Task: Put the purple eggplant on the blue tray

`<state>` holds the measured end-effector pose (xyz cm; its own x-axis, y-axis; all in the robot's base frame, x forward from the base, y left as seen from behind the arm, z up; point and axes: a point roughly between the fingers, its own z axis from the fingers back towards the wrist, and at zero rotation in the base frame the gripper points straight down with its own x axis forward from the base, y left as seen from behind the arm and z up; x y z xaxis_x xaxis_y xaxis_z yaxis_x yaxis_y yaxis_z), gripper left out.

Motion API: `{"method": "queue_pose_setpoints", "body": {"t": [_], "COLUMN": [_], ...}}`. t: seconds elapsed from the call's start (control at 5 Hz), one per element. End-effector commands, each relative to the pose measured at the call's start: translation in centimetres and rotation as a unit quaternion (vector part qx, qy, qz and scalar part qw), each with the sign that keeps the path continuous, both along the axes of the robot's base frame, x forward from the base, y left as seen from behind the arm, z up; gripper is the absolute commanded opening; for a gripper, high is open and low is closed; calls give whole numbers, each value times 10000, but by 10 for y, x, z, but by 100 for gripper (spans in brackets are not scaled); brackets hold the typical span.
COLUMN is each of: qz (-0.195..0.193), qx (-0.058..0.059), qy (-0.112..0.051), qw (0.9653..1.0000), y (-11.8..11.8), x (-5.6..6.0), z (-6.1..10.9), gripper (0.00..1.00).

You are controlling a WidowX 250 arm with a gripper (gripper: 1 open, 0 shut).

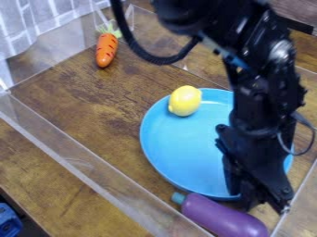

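The eggplant (223,218) lay on its side at the bottom of the view, outside the plate (180,148) and just beside its near rim. Its teal stem end pointed toward the upper left, and its thick body ran to the lower right, where the frame cut part of it off. Lying lengthwise, it offered its narrow width to a grip taken across the body; this was probably the most secure hold.

The gripper (251,197) was positioned low over the near right part of the plate rim, next to the eggplant. That position appeared to serve to move the plate. Its opening could not be determined, because the dark fingers merged with one another and their tips were not distinct. The plate appeared to be held by its near right rim; the eggplant appeared to rest on its own support.

The plate was held tilted by its rim, its open side up. The lemon (184,100) occupied its far left edge, which left the middle available for placement. The carrot (107,49) lay well apart, at the upper left, and did not obstruct the work.

Caution: a grip taken too close to the plate could catch the rim and shift it.
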<state>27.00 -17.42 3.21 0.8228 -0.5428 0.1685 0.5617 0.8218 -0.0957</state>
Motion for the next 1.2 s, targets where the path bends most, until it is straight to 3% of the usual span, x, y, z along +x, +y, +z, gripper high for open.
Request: {"method": "queue_pose_setpoints", "body": {"t": [0.0,0.2,0.4,0.8,1.0], "qz": [-44,48,146,74,-202], "qx": [-226,-242,-270,-380,-419], "qy": [-293,-260,-230,-207,-174], "qw": [9993,9994,9993,9990,9988], "y": [-12,-9,-7,0,2], "x": [-2,-4,-7,-11,-15], "z": [9,1,-7,-3,-3], "gripper": [100,0,0,0,0]}}
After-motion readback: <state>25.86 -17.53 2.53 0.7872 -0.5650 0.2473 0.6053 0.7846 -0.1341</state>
